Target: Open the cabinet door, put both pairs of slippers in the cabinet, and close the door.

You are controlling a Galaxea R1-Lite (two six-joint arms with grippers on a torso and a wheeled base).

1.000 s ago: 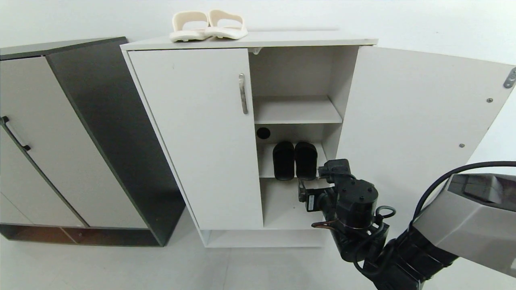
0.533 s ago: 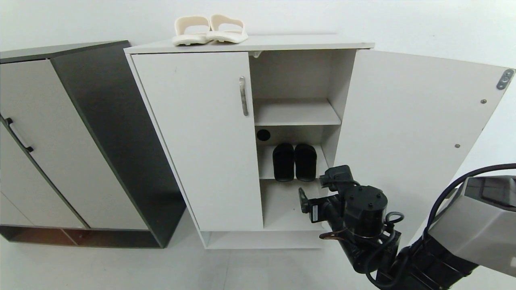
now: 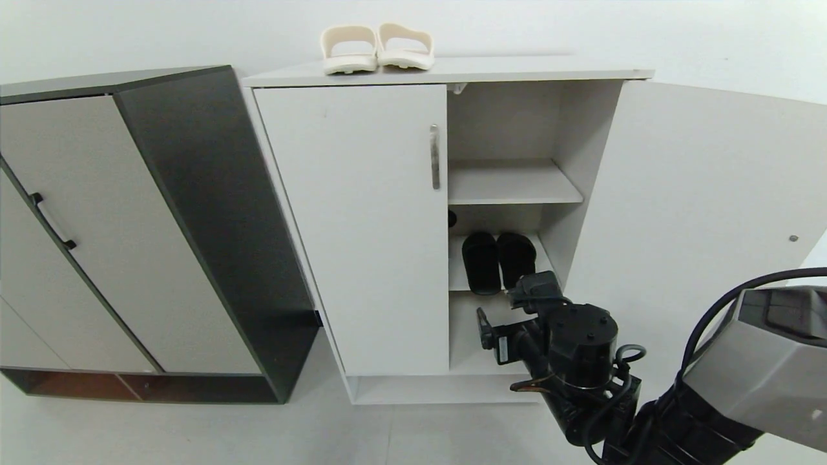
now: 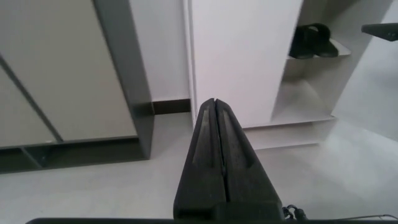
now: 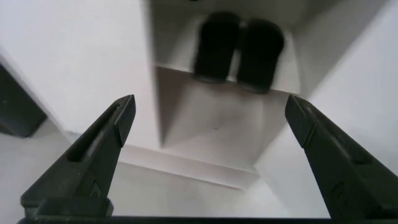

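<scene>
The white cabinet [image 3: 446,70] has its left door [image 3: 362,219] closed and its right door [image 3: 698,206] swung wide open. A black pair of slippers [image 3: 497,261] lies on the middle shelf, also seen as black slippers [image 5: 239,50] and black slippers [image 4: 314,40]. A cream pair of slippers [image 3: 376,48] rests on the cabinet top. My right gripper [image 3: 501,303] hangs open and empty just in front of and below the black pair; its fingers spread wide around right gripper [image 5: 211,118]. My left gripper [image 4: 214,106] is shut with nothing in it, low above the floor facing the cabinets.
A dark grey cabinet [image 3: 194,213] with light doors and a black handle [image 3: 52,221] stands a little way off the white cabinet's left side. The upper shelf [image 3: 510,184] and the bottom compartment [image 3: 468,349] hold nothing. Bare floor [image 3: 323,433] lies in front.
The whole head view has shifted, so the camera moved. The right gripper sits a little lower and farther back from the black slippers than before, still open.
</scene>
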